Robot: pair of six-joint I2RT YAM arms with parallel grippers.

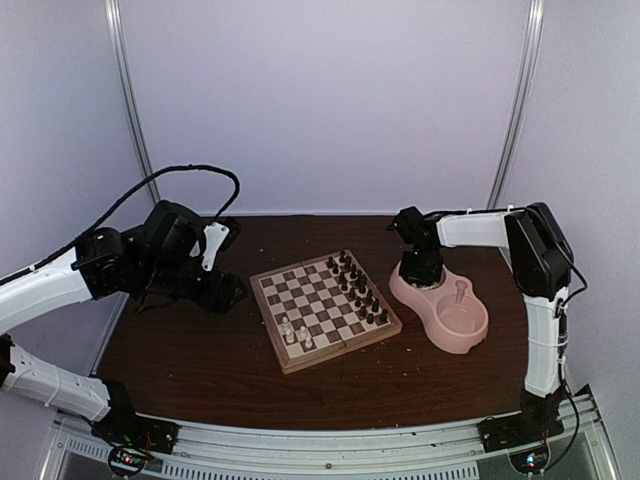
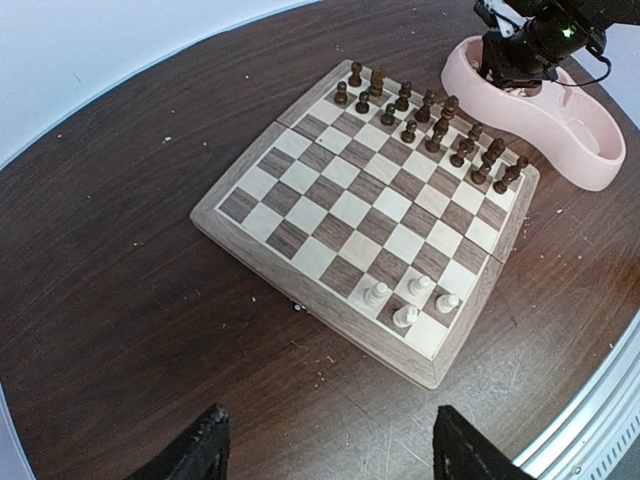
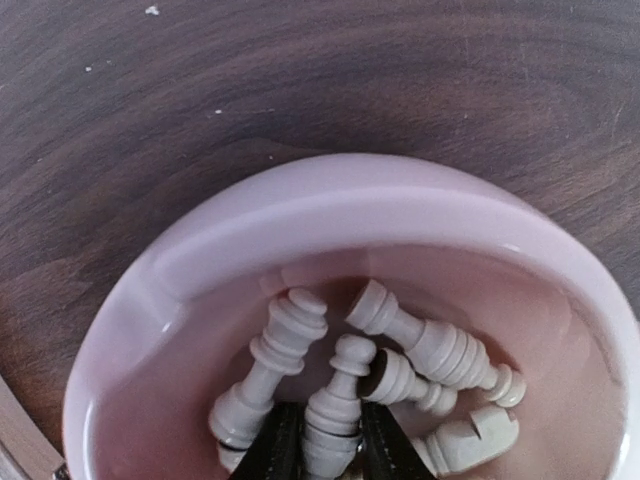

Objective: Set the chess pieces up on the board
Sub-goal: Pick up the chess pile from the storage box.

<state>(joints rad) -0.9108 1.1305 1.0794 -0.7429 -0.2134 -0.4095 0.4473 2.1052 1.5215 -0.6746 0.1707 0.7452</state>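
Most of the small cream-white turned chess pieces (image 3: 400,345) lie heaped in the far compartment of the pink double bowl (image 3: 350,200), just right of the square wooden checked board (image 1: 322,308). The right fingers (image 3: 278,450) are clamped on one of them, looks like a pawn (image 3: 340,385) but hard to say. Four cream ones (image 2: 405,300) stand at the board's near corner, and dark brown-black pieces (image 2: 430,125) line its far-right edge. Just left of the board, the left fingers (image 2: 205,450) hang spread apart over the dark wooden surface (image 2: 120,280).
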